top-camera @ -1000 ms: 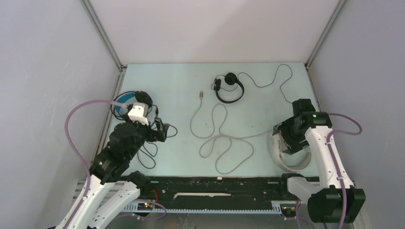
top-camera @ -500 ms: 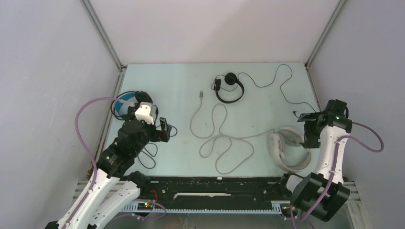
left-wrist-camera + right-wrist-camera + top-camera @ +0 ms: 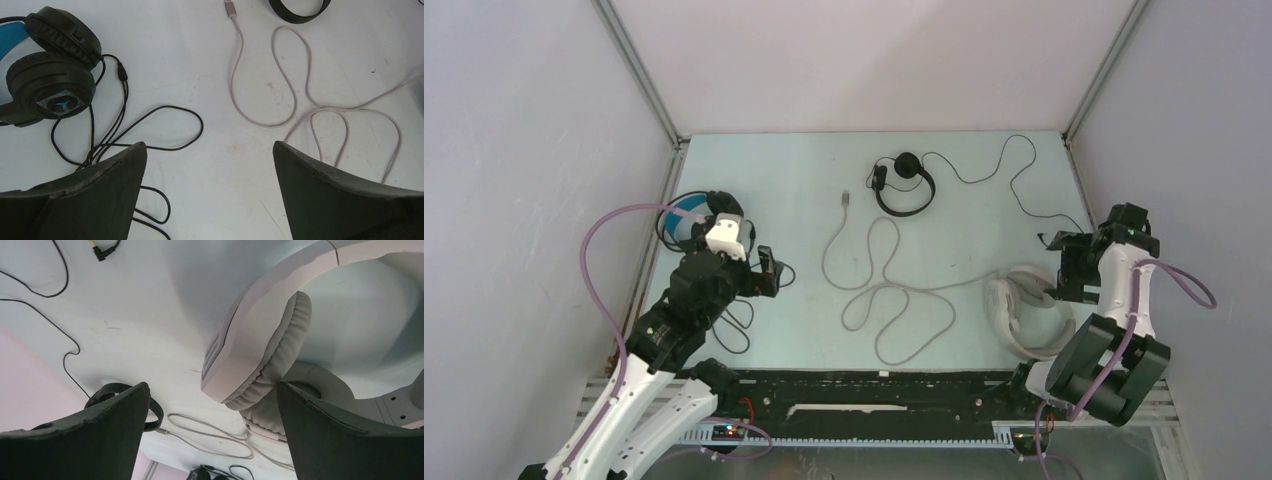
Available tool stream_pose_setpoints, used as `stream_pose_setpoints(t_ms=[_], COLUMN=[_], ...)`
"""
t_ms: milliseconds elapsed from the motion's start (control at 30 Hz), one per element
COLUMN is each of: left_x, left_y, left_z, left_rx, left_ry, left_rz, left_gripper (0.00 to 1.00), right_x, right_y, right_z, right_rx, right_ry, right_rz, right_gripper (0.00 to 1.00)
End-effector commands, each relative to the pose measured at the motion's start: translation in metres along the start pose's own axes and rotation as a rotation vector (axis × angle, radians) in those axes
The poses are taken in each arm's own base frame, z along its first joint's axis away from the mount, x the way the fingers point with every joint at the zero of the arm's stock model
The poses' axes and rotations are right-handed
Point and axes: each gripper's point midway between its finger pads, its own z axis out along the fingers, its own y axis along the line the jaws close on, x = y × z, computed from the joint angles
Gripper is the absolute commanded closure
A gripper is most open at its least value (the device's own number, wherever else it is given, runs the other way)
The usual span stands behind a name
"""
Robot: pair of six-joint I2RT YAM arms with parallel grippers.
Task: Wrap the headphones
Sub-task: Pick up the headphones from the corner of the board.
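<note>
Grey walls stand round a pale blue bench. Two arms reach over it. The left arm hangs over the left side. Its jaws are wide apart with nothing in them. The right arm is bent low at the right edge. Its jaws are wide apart too, close to the big white headphones but not holding them.

The white headphones lie near the right edge. The big black headphones with blue inside lie by the left wall, with their black cord in a messy pile just beside them. The small black headphones lie at the back. The long grey cable snakes loose across the middle.

I think no wrapping is done yet. Next, the right jaws need to close on the white headphones.
</note>
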Motion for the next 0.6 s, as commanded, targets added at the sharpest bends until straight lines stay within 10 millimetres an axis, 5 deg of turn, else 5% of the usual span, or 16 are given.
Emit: stream_pose_setpoints(t_ms=[0, 333, 467, 567], left_x=[-0.011, -0.009, -0.008, -0.009], left_y=[0.000, -0.003, -0.004, -0.005], left_z=[0.000, 0.003, 0.004, 0.003], left_rx=[-0.003, 0.008, 0.018, 0.022], left_ry=[-0.052, -0.042, -0.037, -0.039], left_rz=[-0.012, -0.001, 0.001, 0.000], left_gripper=[0.02, 0.02, 0.02, 0.02], right_x=[0.004, 0.020, 0.026, 0.027], right_y=[0.010, -0.003, -0.002, 0.005], right_z=[0.005, 0.042, 0.052, 0.054], right_rx=[0.017, 0.170, 0.177, 0.133], right_ry=[0.042, 0.090, 0.135, 0.138], right_rz=[0.055, 0.054, 0.010, -0.078], right_gripper=[0.01, 0.03, 0.13, 0.36])
